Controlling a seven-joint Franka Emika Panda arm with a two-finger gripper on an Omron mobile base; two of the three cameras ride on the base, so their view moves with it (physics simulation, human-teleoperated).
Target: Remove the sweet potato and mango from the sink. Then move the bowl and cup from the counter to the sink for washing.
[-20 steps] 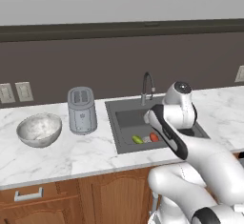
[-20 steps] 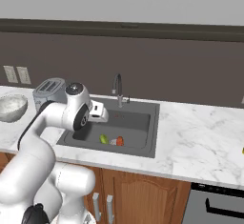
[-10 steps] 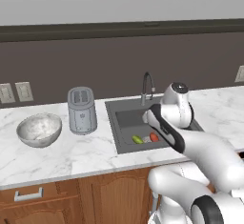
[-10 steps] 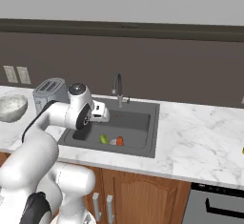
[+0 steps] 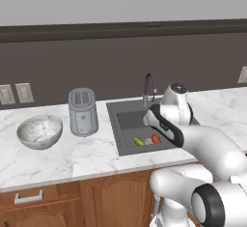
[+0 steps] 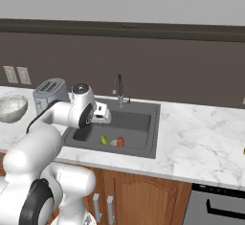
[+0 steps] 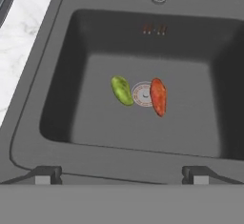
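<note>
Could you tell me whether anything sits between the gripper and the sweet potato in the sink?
Nothing visible does. The gripper hangs open above the sink, and the sweet potato lies uncovered beside the drain, the mango on the drain's other side.

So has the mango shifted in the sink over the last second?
No. The mango still lies just left of the drain, sweet potato on the other side.
</note>
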